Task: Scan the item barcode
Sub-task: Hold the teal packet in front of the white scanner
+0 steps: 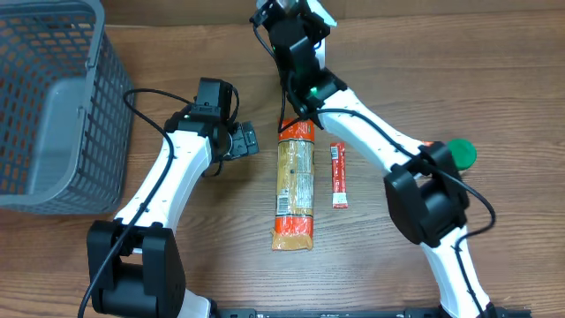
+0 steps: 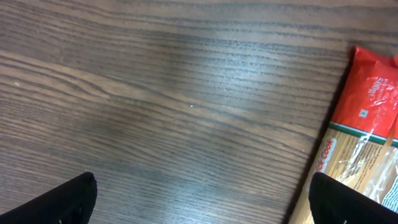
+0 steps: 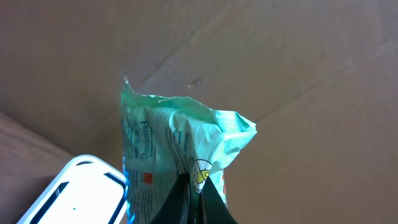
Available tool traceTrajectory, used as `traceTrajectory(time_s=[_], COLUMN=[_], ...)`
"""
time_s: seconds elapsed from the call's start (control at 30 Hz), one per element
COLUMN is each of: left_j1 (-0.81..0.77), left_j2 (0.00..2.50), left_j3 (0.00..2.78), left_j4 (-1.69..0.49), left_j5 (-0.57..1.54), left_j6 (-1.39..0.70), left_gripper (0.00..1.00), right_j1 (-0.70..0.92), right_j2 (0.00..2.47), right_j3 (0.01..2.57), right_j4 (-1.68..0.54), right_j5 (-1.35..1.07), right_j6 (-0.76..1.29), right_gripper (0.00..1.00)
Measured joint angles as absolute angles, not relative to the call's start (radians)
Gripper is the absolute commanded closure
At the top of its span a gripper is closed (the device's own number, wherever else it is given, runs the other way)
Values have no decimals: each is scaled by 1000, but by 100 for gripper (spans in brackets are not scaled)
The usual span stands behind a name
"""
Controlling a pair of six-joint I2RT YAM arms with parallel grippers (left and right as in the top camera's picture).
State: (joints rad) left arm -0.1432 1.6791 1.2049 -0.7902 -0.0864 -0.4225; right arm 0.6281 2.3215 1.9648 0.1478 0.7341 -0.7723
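- My right gripper (image 3: 194,186) is pinched tight on the lower edge of a green packet (image 3: 180,137). I am holding it upright above the far edge of the table (image 1: 371,265).
- A white scanner (image 3: 74,193) sits just beside the packet, on its lower left in my wrist view. I judge the pickup and the carry to the scanner done. What is left is turning the barcode to the scanner.
- My left gripper (image 1: 240,140) is spread wide and holds nothing. It hangs low over bare wood, near the middle of the table and just beside the pasta pack (image 1: 295,185).
- The pasta pack, a red sachet (image 1: 339,175) and a green lid (image 1: 461,153) lie on the table, possibly waiting their turn. A basket (image 1: 106,106) stands at the far left corner.
- I cannot find a barcode on the face of the packet that I see. The print is blurred and the foil is crumpled.
- The scanner is cut off by the frame, so I cannot see its window, and nothing shows whether a scan has registered.
- From overhead, my own arm covers the packet.
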Motion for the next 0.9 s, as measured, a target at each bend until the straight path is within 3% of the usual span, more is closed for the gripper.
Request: traceTrajectory(time_s=[0.4,0.9], left_j1=[-143,-143], left_j2=[1679,1679], left_j3=[1205,1205], left_j4=[-789,-789], left_j5=[-86,-87], left_j6=[-422,-422], left_gripper=[0,0], right_j1=[628,587], right_j2=[2401,2556], right_j3=[1965,1965], right_j4=[542,658], right_j5=[801,768], right_j6=[-804,-789], right_gripper=[96,96])
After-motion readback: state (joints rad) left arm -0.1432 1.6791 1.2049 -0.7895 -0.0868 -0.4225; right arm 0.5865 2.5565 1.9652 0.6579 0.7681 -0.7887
